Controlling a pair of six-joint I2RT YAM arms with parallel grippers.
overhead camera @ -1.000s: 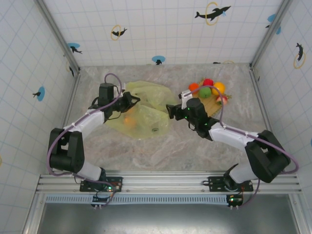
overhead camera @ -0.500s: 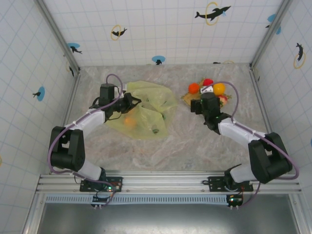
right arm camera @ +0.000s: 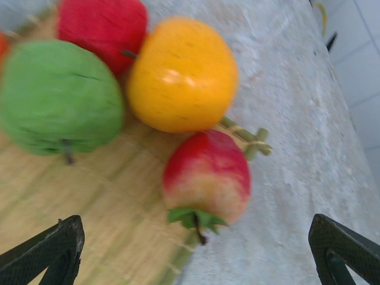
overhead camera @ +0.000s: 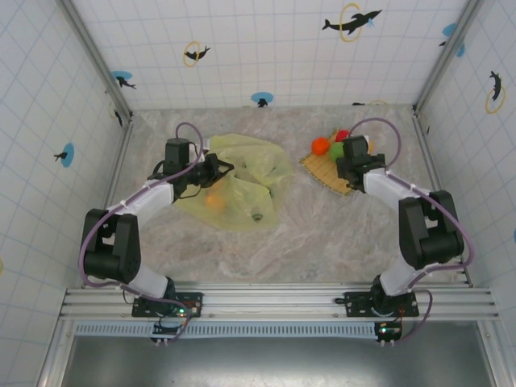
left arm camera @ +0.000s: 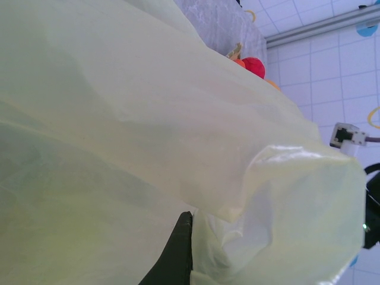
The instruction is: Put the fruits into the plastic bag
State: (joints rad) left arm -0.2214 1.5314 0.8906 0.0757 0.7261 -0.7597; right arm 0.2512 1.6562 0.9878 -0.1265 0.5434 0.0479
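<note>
- The left pincer [overhead camera: 216,171] is clenched on the edge of the plastic bag [overhead camera: 246,181]. In the left wrist view the pale film drapes over one dark finger [left arm camera: 178,255].
- The right pincer [right arm camera: 193,261] is released, jaws spread wide and holding nothing. It hangs over the woven mat [right arm camera: 89,202].
- A red-and-yellow fruit [right arm camera: 206,178] lies at the mat's edge ahead of the open tips, untouched.
- Behind it a green fruit [right arm camera: 56,98], a yellow-orange fruit [right arm camera: 181,74] and a red fruit [right arm camera: 101,27] sit bunched together on the mat.
- An orange fruit [overhead camera: 214,199] shows through the bag's film, inside it.
- The table [overhead camera: 322,234] is grey and marbled, with the bag left of centre and the mat to the right, apart from it.
- White tiled walls [overhead camera: 266,48] with dolphin prints enclose the table, and a metal rail [overhead camera: 274,302] runs along the near edge.
</note>
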